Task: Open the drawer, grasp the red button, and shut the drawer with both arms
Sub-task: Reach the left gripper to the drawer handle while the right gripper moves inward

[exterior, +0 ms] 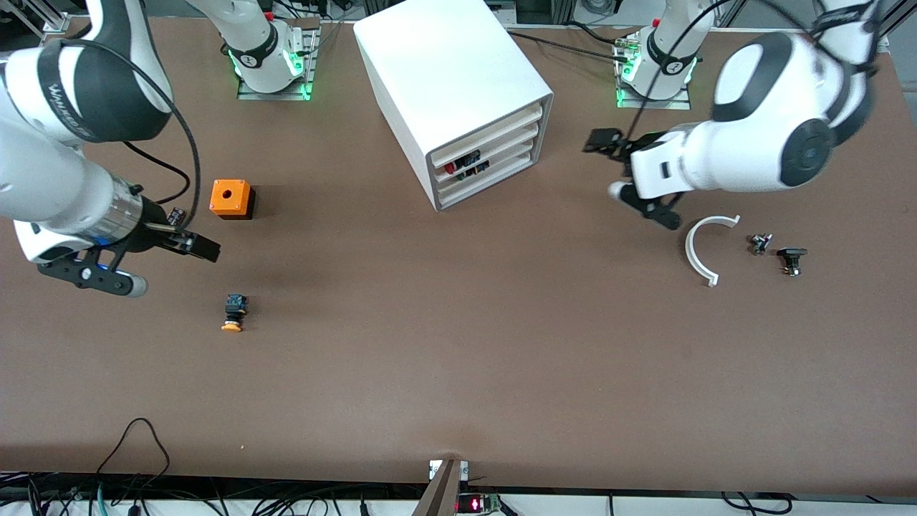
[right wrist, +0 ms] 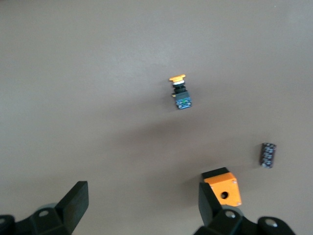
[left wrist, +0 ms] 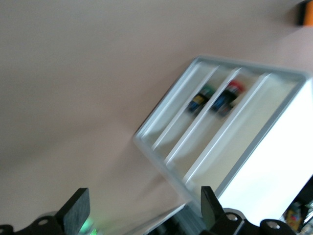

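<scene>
The white cabinet (exterior: 458, 79) stands at the middle of the table near the robots' bases. Its drawers sit pushed in. One upper drawer (exterior: 510, 152) shows dark parts at its front, among them the button's red cap (exterior: 449, 168). The left wrist view shows the cabinet front (left wrist: 274, 161) and the red cap (left wrist: 234, 89) beside a green-capped part. My left gripper (exterior: 632, 179) is open and empty in the air, beside the cabinet toward the left arm's end (left wrist: 144, 210). My right gripper (exterior: 175, 269) is open and empty near the orange cube (right wrist: 142, 205).
An orange cube with a hole (exterior: 231, 198) (right wrist: 222, 187) and a small dark cylinder (exterior: 176, 215) lie toward the right arm's end. A yellow-orange-capped button (exterior: 234, 313) (right wrist: 180, 93) lies nearer the front camera. A white curved piece (exterior: 702, 247) and two small dark parts (exterior: 761, 243) lie toward the left arm's end.
</scene>
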Robot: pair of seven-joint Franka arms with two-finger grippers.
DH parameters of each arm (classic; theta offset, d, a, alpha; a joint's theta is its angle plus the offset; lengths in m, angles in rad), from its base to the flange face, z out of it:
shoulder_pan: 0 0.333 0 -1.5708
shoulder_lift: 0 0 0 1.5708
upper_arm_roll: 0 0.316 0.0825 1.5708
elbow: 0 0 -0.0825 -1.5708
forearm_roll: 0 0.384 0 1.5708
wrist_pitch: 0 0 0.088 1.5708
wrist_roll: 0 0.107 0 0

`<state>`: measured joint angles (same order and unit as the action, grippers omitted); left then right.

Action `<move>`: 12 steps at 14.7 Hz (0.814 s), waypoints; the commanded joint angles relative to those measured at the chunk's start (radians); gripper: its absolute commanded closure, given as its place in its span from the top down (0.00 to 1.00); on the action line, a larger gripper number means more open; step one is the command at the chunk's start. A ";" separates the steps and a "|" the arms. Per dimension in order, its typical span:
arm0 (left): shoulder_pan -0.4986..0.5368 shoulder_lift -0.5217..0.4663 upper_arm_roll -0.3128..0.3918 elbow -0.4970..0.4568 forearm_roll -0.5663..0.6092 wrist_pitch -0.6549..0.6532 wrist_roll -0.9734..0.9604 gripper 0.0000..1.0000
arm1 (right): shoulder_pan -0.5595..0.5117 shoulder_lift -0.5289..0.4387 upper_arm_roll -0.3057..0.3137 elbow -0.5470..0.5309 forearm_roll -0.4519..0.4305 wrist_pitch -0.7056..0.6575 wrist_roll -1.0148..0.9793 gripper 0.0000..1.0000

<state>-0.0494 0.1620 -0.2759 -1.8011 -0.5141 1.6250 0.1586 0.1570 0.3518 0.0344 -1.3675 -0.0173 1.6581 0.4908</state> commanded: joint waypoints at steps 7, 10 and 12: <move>0.011 0.062 -0.013 -0.322 -0.539 0.184 0.556 0.90 | 0.140 0.088 -0.008 0.116 -0.003 -0.027 0.314 0.99; 0.010 0.134 -0.014 -0.392 -0.685 0.182 0.734 0.79 | 0.177 0.099 -0.008 0.120 -0.010 -0.026 0.415 0.99; 0.005 0.178 -0.016 -0.399 -0.716 0.182 0.804 0.69 | 0.199 0.125 -0.008 0.151 -0.010 -0.027 0.469 1.00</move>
<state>-0.0479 0.2987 -0.2867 -2.1945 -1.1780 1.8047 0.8750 0.3309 0.4331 0.0342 -1.2885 -0.0188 1.6565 0.8998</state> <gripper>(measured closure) 0.256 0.004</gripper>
